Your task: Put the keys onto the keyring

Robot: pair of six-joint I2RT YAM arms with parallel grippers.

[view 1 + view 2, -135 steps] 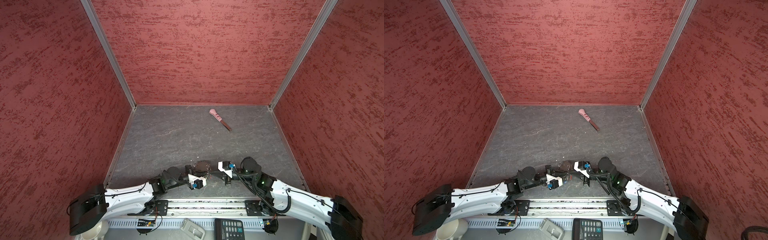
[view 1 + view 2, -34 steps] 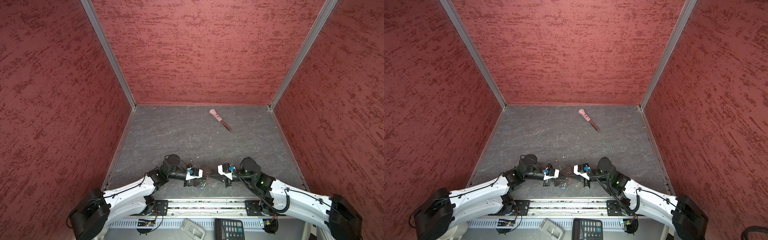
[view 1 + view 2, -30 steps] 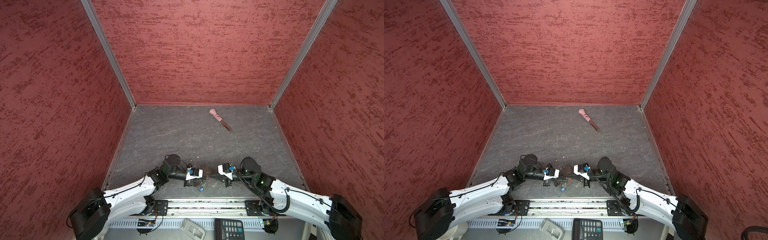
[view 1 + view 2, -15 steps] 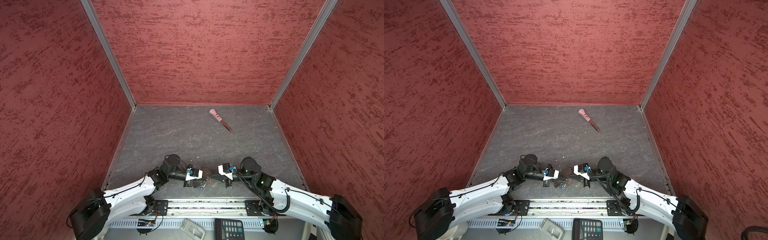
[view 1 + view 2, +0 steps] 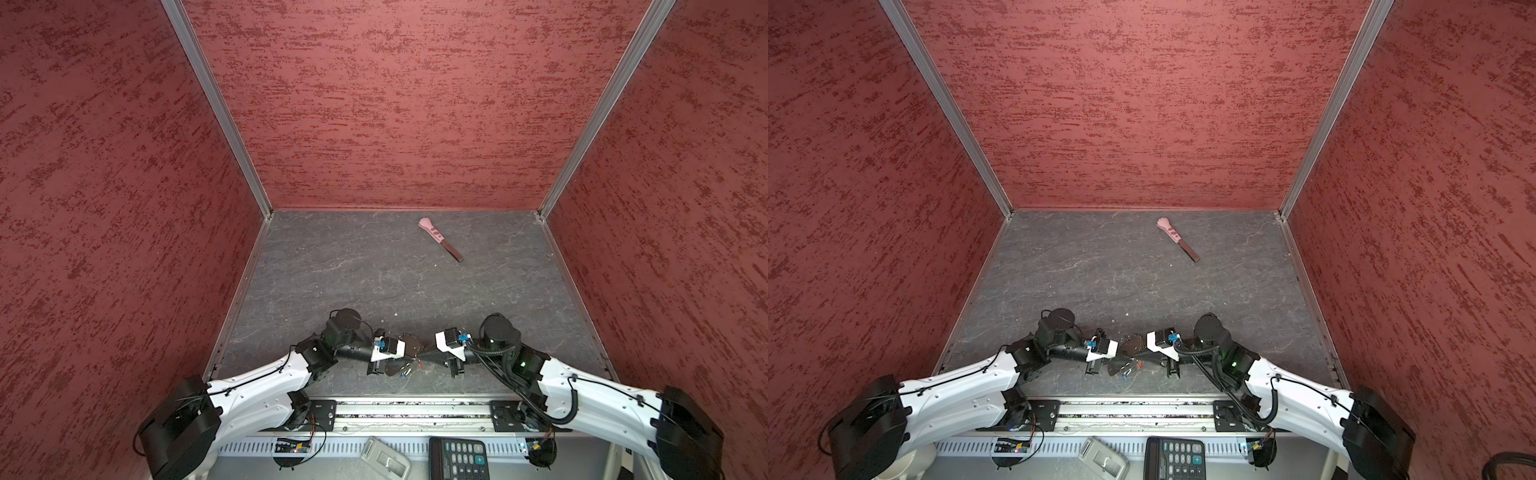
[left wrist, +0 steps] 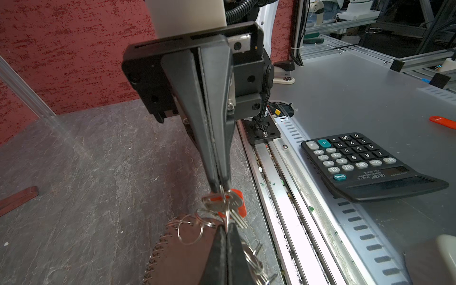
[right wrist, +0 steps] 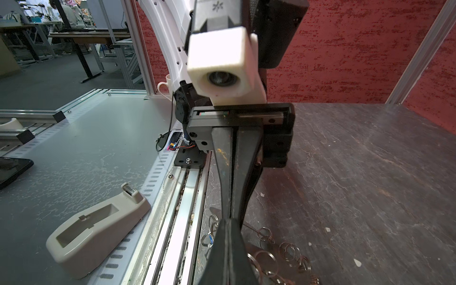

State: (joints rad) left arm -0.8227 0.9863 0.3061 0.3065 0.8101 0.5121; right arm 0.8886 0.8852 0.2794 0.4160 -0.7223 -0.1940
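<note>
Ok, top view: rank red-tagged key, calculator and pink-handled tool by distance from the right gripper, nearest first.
1. red-tagged key, at the right gripper, jaws shut.
2. calculator, on the front bench.
3. pink-handled tool, near the back wall.

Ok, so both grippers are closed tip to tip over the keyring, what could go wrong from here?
1. The right gripper pinches the red-tagged key only at its very tips, so it could slip or twist out.
2. This happens beside the slotted metal rail at the front edge of the table; a dropped key might land in it.
3. The left gripper is shut among loose rings of the keyring, which could snag.
</note>
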